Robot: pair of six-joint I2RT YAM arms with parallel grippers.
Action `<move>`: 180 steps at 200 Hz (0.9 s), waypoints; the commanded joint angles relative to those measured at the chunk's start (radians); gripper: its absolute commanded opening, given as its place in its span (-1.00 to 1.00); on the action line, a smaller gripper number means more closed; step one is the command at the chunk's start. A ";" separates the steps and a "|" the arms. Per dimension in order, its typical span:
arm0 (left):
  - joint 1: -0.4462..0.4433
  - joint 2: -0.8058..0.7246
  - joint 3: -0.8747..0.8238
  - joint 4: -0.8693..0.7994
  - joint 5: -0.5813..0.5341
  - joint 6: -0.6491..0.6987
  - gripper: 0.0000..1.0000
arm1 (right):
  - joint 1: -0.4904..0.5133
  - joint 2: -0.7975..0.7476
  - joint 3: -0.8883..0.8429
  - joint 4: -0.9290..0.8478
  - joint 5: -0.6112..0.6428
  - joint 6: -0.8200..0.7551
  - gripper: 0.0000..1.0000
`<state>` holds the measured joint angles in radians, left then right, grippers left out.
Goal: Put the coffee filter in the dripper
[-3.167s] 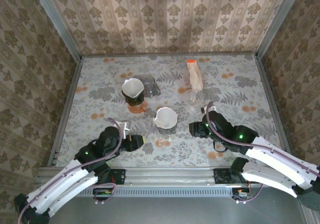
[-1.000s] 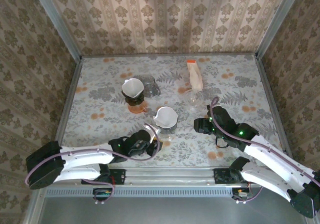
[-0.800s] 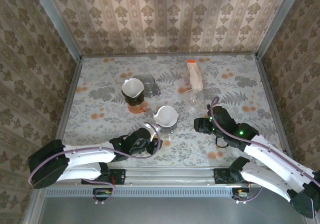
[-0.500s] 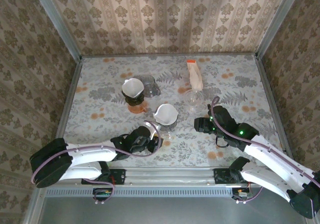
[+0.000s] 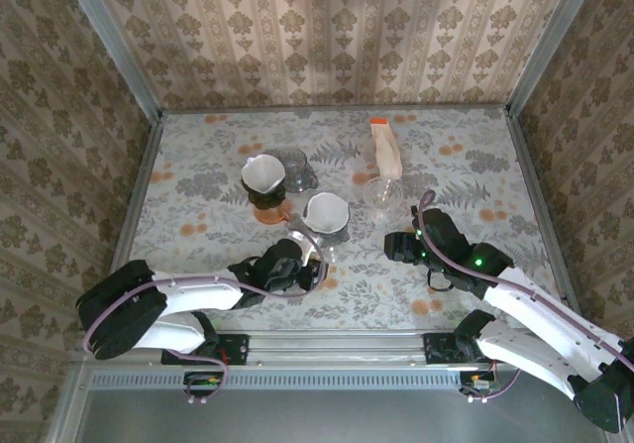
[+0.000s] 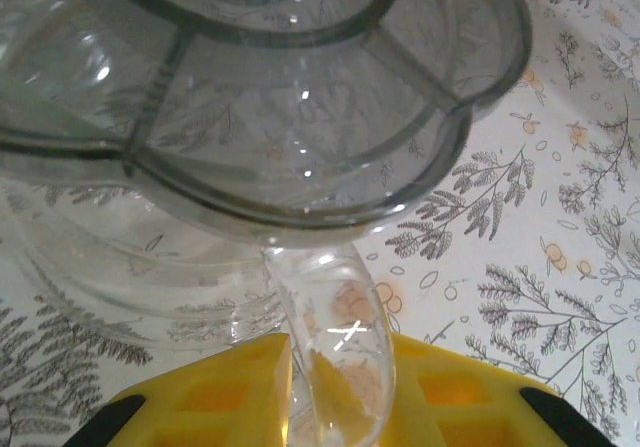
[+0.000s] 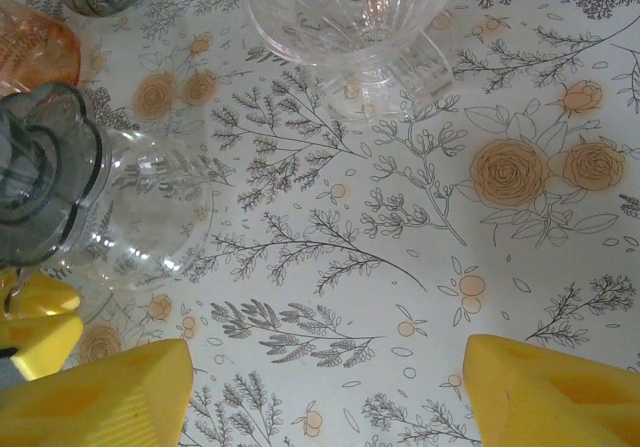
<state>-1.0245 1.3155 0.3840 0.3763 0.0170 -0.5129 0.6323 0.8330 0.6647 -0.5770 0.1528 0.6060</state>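
Note:
A clear dripper [image 5: 326, 213] with a white coffee filter inside it stands on the table. My left gripper [image 5: 308, 257] is shut on its curved clear handle [image 6: 335, 337], which runs between the two yellow fingers [image 6: 225, 392]. The dripper's grey scalloped base [image 6: 300, 117] looms just ahead of the jaws. My right gripper [image 5: 392, 247] stands open to the right of it, over bare tabletop [image 7: 330, 387]. A second, empty clear ribbed dripper [image 7: 352, 12] sits further back [image 5: 378, 193].
A second white filter sits in a dripper on an orange base [image 5: 264, 177], next to a glass carafe [image 5: 294, 166]. A filter pack with an orange top [image 5: 384, 148] lies at the back. The held dripper [image 7: 60, 167] is close to my right gripper's left finger.
My left arm reached forward, closed on the dripper's handle and moved the dripper with its filter away from the near edge. The right arm has stayed put.

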 commanded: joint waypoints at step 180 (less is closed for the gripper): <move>0.171 0.411 0.343 0.056 0.213 0.159 -0.46 | -0.051 -0.049 -0.024 0.036 -0.051 -0.023 0.47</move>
<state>-0.8677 1.6806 0.6823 0.4408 0.1997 -0.3908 0.5900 0.7971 0.6571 -0.5594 0.1200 0.6018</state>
